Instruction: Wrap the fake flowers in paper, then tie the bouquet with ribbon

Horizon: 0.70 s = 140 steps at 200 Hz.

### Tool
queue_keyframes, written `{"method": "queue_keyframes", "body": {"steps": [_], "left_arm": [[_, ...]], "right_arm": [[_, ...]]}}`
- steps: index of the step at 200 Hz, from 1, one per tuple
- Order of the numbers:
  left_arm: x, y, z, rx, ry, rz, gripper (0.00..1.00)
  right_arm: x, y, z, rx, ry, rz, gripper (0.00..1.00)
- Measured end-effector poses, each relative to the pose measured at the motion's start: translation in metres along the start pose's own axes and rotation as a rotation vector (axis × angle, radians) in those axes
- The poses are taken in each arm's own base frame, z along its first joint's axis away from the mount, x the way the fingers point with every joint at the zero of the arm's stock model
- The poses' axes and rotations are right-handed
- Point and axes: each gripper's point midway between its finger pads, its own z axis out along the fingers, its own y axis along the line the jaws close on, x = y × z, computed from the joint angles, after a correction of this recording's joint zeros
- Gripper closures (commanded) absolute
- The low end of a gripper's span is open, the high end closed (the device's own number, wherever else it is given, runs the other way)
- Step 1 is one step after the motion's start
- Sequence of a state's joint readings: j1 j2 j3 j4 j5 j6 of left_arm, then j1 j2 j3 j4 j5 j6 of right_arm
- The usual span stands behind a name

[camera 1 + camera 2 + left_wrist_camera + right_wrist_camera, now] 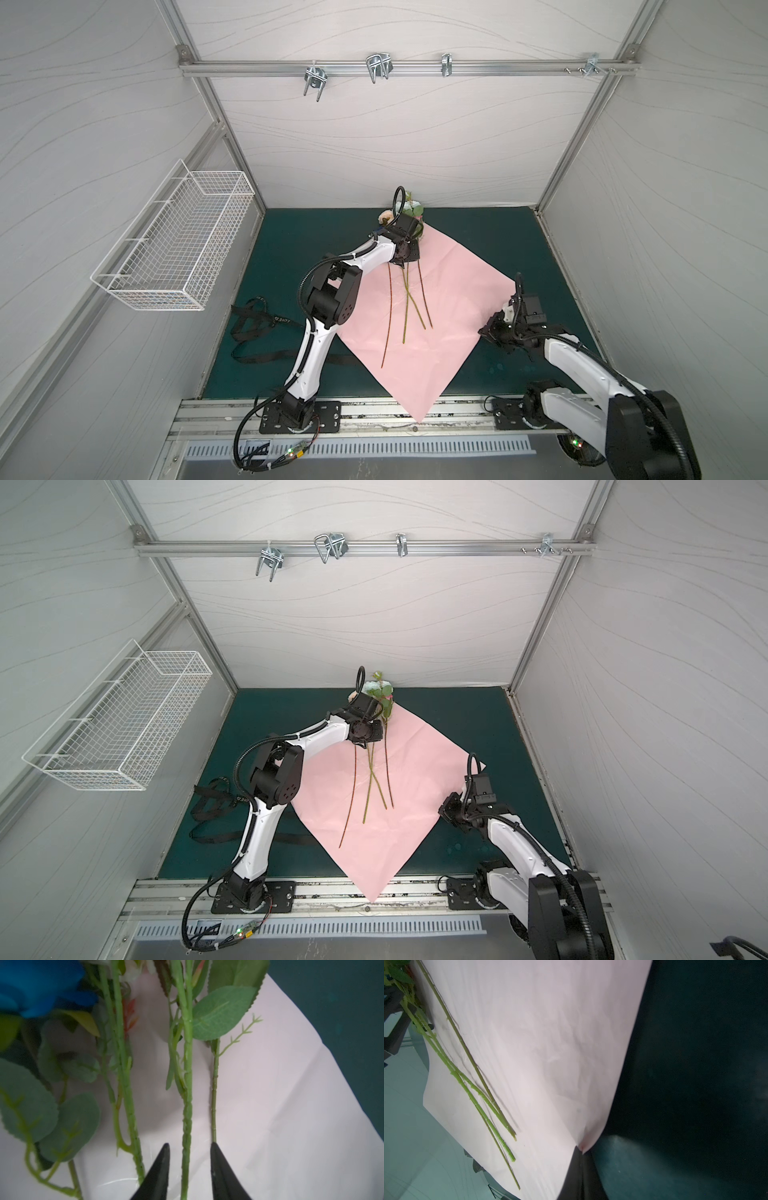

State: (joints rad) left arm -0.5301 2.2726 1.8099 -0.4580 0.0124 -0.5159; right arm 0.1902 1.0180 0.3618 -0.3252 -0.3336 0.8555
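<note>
left tool (188,1147) stands apart, straddling one stem (187,1059) with a gap on either side. right tool (580,1152) is together, clamped on the near right edge of the paper (457,299). two tools, one bouquet (413,210) of four stems, one pink sheet, one black ribbon (253,320) on the worktop (498,232) left of it, one wire basket (178,249) on the wall. the bouquet lies on the paper, blooms at its far corner just beyond the left tool, whose arm partly hides them.

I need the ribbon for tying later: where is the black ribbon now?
In both top views the black ribbon lies on the green mat, left of the left arm and the pink paper.
</note>
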Motion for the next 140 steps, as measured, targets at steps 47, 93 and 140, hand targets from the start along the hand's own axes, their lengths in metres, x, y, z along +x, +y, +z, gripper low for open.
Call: {"method": "queue_keyframes", "body": {"steps": [47,93,140], "left_arm": [[0.018,0.003,-0.067,0.056,-0.013,-0.046,0.53],[-0.001,0.017,-0.128,0.042,-0.143,-0.075,0.61],[0.030,0.060,-0.054,-0.117,0.010,-0.075,0.62]], "right_arm": [[-0.002,0.005,-0.008,0.003,-0.016,-0.030,0.82],[-0.001,0.009,-0.015,0.004,-0.029,-0.063,0.79],[0.002,0.006,-0.015,0.022,-0.022,-0.065,0.79]]}}
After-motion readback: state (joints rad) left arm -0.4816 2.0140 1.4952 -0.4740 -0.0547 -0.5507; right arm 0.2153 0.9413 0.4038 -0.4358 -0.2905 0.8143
